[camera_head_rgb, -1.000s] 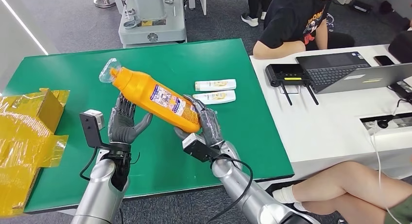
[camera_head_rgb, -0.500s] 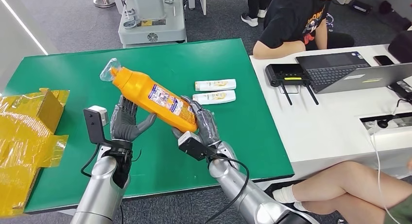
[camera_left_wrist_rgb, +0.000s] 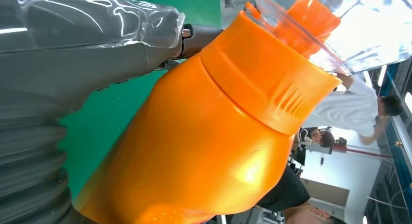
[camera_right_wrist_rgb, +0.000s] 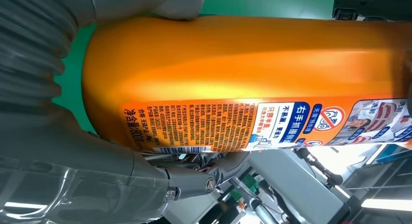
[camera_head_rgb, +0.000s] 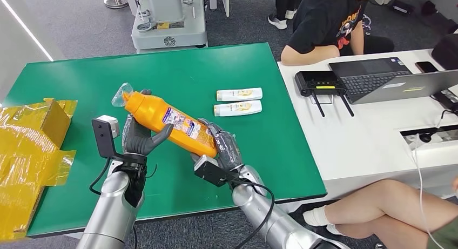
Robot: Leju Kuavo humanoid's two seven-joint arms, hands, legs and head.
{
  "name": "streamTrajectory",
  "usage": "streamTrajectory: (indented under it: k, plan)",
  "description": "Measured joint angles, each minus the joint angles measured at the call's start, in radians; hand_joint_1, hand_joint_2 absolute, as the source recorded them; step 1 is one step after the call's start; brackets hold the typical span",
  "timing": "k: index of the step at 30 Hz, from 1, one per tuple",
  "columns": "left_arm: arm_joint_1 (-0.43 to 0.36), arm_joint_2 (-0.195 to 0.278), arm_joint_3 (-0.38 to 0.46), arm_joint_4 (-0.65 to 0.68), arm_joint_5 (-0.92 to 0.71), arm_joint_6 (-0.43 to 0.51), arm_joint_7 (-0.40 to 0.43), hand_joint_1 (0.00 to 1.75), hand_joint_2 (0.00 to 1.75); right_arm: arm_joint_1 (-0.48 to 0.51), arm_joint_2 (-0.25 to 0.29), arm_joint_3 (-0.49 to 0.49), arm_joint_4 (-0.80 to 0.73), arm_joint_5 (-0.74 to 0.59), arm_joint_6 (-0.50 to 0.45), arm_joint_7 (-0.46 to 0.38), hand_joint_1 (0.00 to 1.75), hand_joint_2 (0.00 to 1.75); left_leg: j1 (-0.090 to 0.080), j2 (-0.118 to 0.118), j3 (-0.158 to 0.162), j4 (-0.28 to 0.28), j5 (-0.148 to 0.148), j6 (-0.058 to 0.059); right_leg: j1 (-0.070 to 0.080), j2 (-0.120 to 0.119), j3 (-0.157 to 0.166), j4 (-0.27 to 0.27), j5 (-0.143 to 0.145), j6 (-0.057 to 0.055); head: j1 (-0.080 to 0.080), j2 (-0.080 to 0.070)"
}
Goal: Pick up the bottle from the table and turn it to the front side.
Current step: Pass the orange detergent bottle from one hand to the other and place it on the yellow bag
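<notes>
Above the bench's middle, both the left hand [camera_head_rgb: 141, 139] and right hand [camera_head_rgb: 224, 147] grasp the bottle [camera_head_rgb: 170, 123]; rotation should proceed slowly, with grip maintained.

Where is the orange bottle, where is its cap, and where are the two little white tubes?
orange bottle [camera_head_rgb: 172, 123], head view, on the middle of its label.
cap [camera_left_wrist_rgb: 272, 83], left wrist view, on the ribbed orange collar.
white tubes [camera_head_rgb: 238, 94], head view, on the middle of the farther tube, lying on the green table.

Silver tubular arms, dark grey fingers [camera_head_rgb: 141, 134], black looping cables, black wrist camera mounts, grey ribbed covers
</notes>
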Motion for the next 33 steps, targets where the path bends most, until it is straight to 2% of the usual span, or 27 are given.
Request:
streamTrajectory:
  k: [7, 14, 17, 23, 33]
  plan:
    - [-0.008, 0.000, 0.000, 0.020, -0.001, -0.021, 0.009, 0.00, 1.75, 0.001, -0.001, -0.001, 0.003, 0.043, -0.020, 0.008, 1.75, 1.75, 0.000, 0.000, 0.000, 0.000, 0.000, 0.000, 0.000, 0.000, 0.000, 0.000, 0.000, 0.000, 0.000, 0.000]
    - [-0.022, 0.000, 0.000, 0.049, -0.002, -0.039, 0.016, 0.00, 1.75, -0.009, -0.016, 0.002, 0.003, 0.156, -0.125, 0.005, 1.75, 1.75, 0.000, 0.000, 0.000, 0.000, 0.000, 0.000, 0.000, 0.000, 0.000, 0.000, 0.000, 0.000, 0.000, 0.000]
    - [-0.030, 0.000, 0.000, 0.063, 0.001, -0.043, 0.016, 0.00, 1.75, -0.023, -0.024, 0.006, 0.003, 0.203, -0.142, 0.013, 1.75, 1.75, 0.000, 0.000, 0.000, 0.000, 0.000, 0.000, 0.000, 0.000, 0.000, 0.000, 0.000, 0.000, 0.000, 0.000]
    - [-0.042, 0.002, 0.001, 0.083, 0.009, -0.053, 0.007, 0.00, 1.75, -0.065, -0.046, 0.020, 0.008, 0.267, -0.112, 0.013, 1.75, 1.75, 0.000, 0.000, 0.000, 0.000, 0.000, 0.000, 0.000, 0.000, 0.000, 0.000, 0.000, 0.000, 0.000, 0.000]
    - [-0.054, 0.008, 0.002, 0.099, 0.012, -0.046, 0.004, 0.00, 1.75, -0.101, -0.058, 0.030, 0.042, 0.270, -0.068, 0.000, 1.75, 1.75, 0.000, 0.000, 0.000, 0.000, 0.000, 0.000, 0.000, 0.000, 0.000, 0.000, 0.000, 0.000, 0.000, 0.000]
